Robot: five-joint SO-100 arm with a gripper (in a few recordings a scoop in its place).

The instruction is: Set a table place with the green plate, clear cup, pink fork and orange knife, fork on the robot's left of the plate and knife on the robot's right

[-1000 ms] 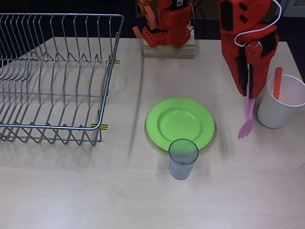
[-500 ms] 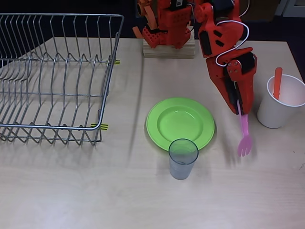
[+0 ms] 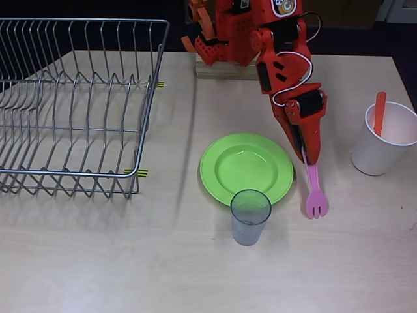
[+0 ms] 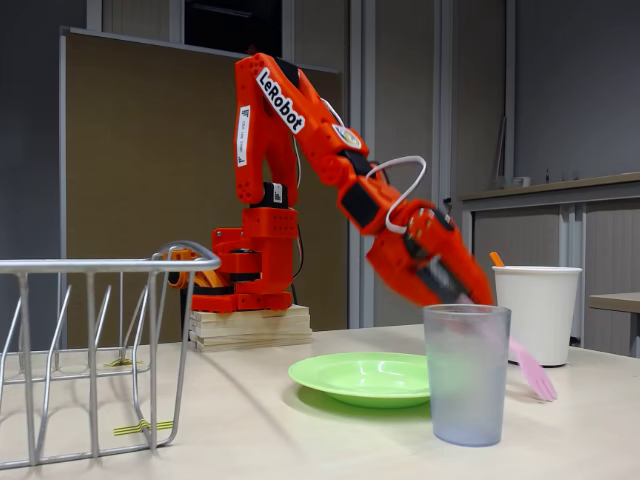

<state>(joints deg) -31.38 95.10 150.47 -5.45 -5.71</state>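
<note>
1 green plate (image 3: 246,168), 1 clear cup (image 3: 250,216), 1 orange knife (image 3: 379,113) in white cup (image 3: 383,145), gripper (image 3: 307,159) clamped on 1 pink fork (image 3: 315,193)

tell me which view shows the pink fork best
The overhead view: the pink fork shows from handle to tines, right of the green plate, held by the gripper. In the fixed view the clear cup hides most of it.

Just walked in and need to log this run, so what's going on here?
The orange arm's hand grips the pink fork by its handle, tines hanging down beside the green plate, on its right in the overhead view. Whether the tines touch the table is unclear. The clear cup stands at the plate's near edge. The orange knife still sits in the white paper cup. A wire dish rack stands at left.
</note>
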